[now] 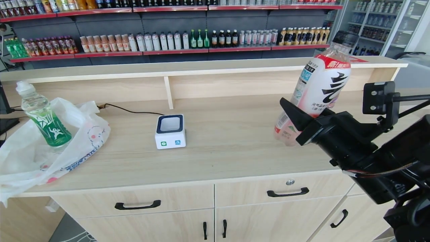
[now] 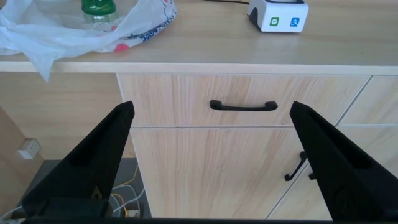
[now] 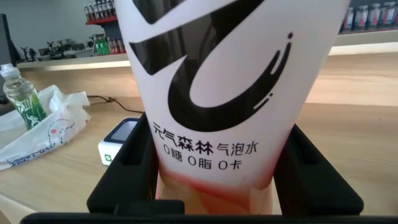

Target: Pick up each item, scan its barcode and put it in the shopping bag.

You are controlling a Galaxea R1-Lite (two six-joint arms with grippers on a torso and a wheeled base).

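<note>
**White bottle held at the counter's right end**

At the left, the shopping bag [image 1: 30, 158] is spread over the counter [image 1: 235, 148], partly over its near edge. A green-labelled bottle [image 1: 43, 116] is stood upright in it. The left gripper [image 2: 211, 109] is seen below counter level, facing a drawer handle [image 2: 243, 106], with its jaws spread wide and empty. The scanner [image 1: 170, 131] is set mid-counter, with its cable [image 1: 131, 110] led far-left. Bare countertop is left to its right. There the white bottle [image 1: 317, 87] is clamped near its base by the right gripper [image 1: 304, 122] and held tilted above the counter. The far side is bounded by a raised ledge [image 1: 201, 72].
</note>
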